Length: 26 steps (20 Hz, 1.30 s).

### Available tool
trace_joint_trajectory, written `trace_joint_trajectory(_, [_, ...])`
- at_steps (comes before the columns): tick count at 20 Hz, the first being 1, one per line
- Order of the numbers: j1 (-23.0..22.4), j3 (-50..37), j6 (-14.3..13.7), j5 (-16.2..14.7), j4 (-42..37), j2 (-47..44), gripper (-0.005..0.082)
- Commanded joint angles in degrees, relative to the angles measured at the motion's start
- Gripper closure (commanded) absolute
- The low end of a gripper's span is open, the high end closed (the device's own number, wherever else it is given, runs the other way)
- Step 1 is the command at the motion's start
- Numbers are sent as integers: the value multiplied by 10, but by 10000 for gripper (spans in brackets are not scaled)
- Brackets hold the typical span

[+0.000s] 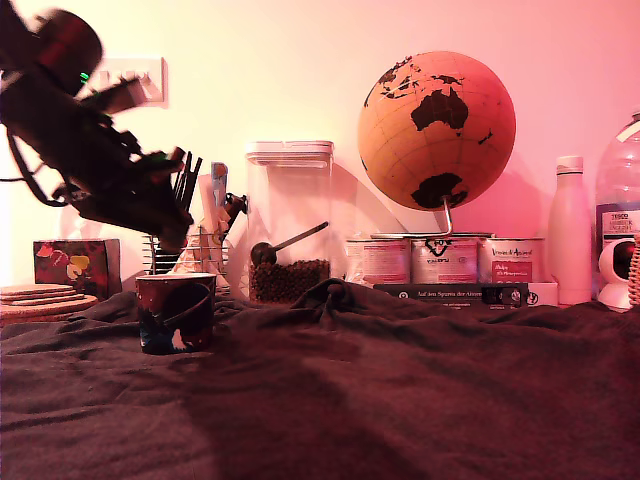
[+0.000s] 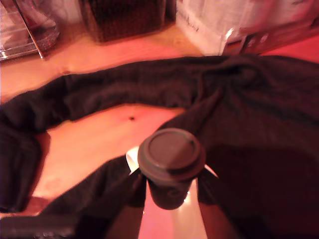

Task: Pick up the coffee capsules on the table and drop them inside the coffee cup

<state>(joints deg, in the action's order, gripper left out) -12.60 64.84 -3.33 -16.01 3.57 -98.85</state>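
Note:
My gripper [image 2: 169, 191] is shut on a dark grey-green coffee capsule [image 2: 171, 158], whose flat rimmed face points at the wrist camera. In the exterior view the arm reaches down from the upper left, and the gripper [image 1: 172, 238] hangs just above and slightly behind the coffee cup [image 1: 176, 312]. The capsule itself does not show in that view. The cup is dark with red and white splashes and stands upright on the table's dark cloth [image 1: 400, 400] at the exterior view's left. The wrist view looks down on wrinkled cloth [image 2: 249, 124] and a bare patch of tabletop [image 2: 99, 134].
Behind the cup stand a wire utensil holder [image 1: 190, 255] and a clear canister of beans [image 1: 290, 225]. A globe [image 1: 437, 130], several tins [image 1: 445, 260], a book and a white bottle [image 1: 570, 230] line the back. Cork coasters [image 1: 40, 298] lie at far left. The cloth bunches up [image 1: 325, 295] mid-table.

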Motion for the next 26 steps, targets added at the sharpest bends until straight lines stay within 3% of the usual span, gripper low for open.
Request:
trace_joint_trajectory(1, [1,13,-2,-1,17,-25,506])
trace_joint_trajectory(16, [1,25,-1,-1,74,-40,494])
trace_joint_trajectory(18, [1,25,-1,-1,90,-40,427])
trace_joint_trajectory(21, [1,25,2,0,108,-40,231])
trace_joint_trajectory(26, [1,25,2,0,112,-40,216])
